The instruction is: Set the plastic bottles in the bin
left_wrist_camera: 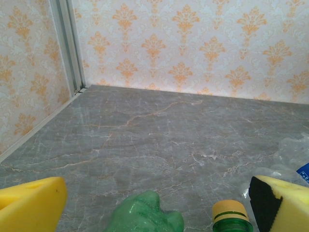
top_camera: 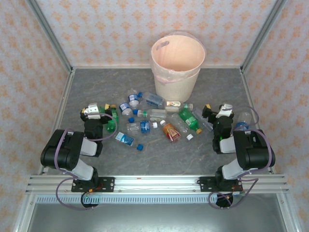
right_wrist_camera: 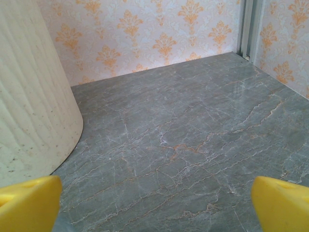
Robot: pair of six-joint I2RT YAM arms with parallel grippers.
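Tall round cream-beige plastic bin [top_camera: 176,89] stands upright at the middle of the worktop's far edge, its pale pink liner [top_camera: 169,50] covering the visible inside. The small plastic bottles [top_camera: 155,100], clear with blue, some green, one orange-red, lie scattered just in front of it, between the arms. Left gripper [top_camera: 99,109] is released, fingers wide over a crumpled green bottle [left_wrist_camera: 145,212] at the heap's left end; right gripper [top_camera: 219,110] is released at the right end. The worktop [top_camera: 159,157] is grey and marbled, with orange-patterned wallpaper [top_camera: 120,29] behind.
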